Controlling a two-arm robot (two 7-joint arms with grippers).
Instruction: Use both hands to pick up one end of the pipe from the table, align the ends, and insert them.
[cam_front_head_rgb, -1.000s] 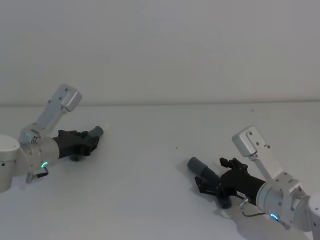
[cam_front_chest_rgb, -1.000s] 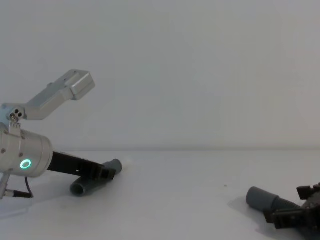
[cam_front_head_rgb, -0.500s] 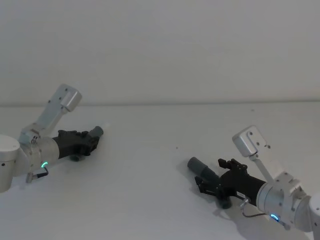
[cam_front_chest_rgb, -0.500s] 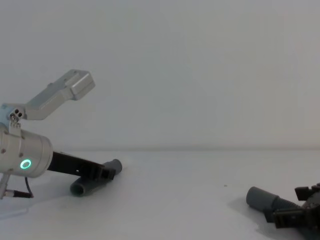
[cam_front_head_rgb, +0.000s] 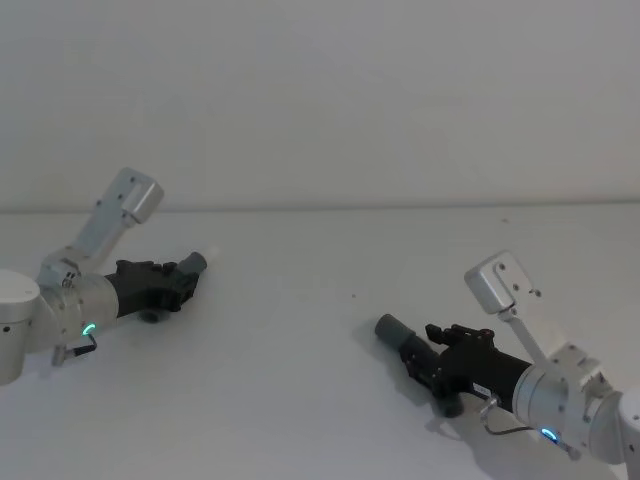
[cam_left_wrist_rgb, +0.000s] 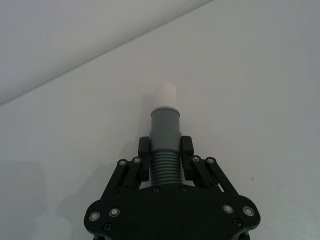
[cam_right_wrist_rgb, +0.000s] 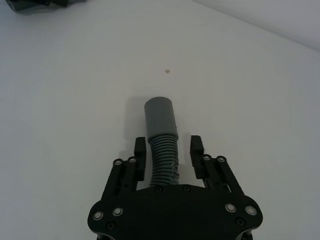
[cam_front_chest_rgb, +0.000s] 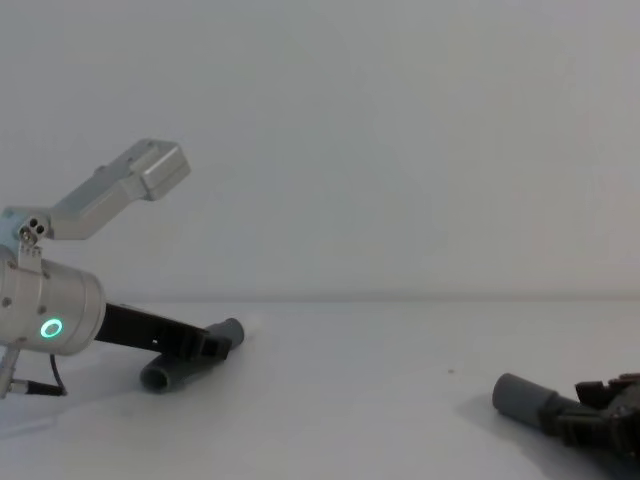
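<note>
With the left gripper (cam_left_wrist_rgb: 165, 145) clamped on the white-tipped hose piece (cam_left_wrist_rgb: 165, 170), the right gripper (cam_right_wrist_rgb: 168, 144), open astride the socket piece (cam_right_wrist_rgb: 165, 160), should close squarely just behind its cuff (cam_right_wrist_rgb: 160, 117).

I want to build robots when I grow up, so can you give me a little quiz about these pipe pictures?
1. True or false: the left gripper is shut on its ribbed pipe piece.
2. Which gripper stands open around the piece with the wide socket? A) left gripper B) right gripper
3. What colour is the tip beyond the left piece's cuff?

Key: 1 true; 2 B; 3 whitish.
</note>
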